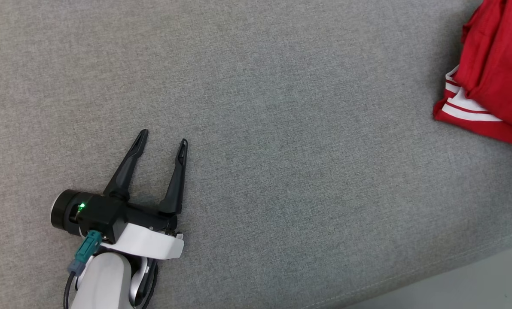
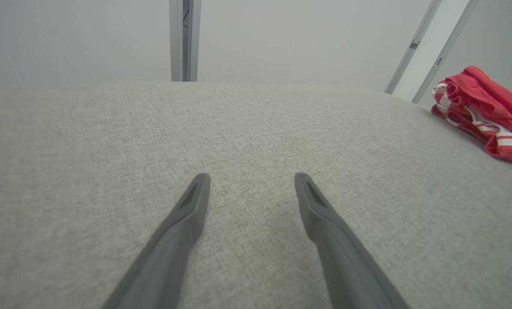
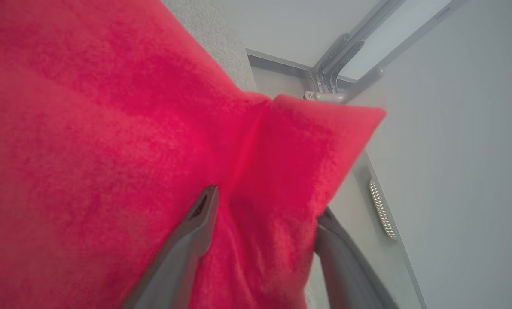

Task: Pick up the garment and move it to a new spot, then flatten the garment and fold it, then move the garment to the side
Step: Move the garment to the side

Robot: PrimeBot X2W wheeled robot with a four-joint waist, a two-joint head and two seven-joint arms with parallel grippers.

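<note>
Red fabric with white stripes (image 1: 462,109) marks our garment (image 1: 492,73), bunched at the far right edge of the grey surface (image 1: 281,128). Our left gripper (image 1: 163,137) rests low over bare cloth at the lower left, well apart from the garment, its fingers spread wide with nothing between them. In the right wrist view our right gripper (image 3: 268,201) stands wide too, one finger lying on the garment and the other at its edge, with a fold between them.
</note>
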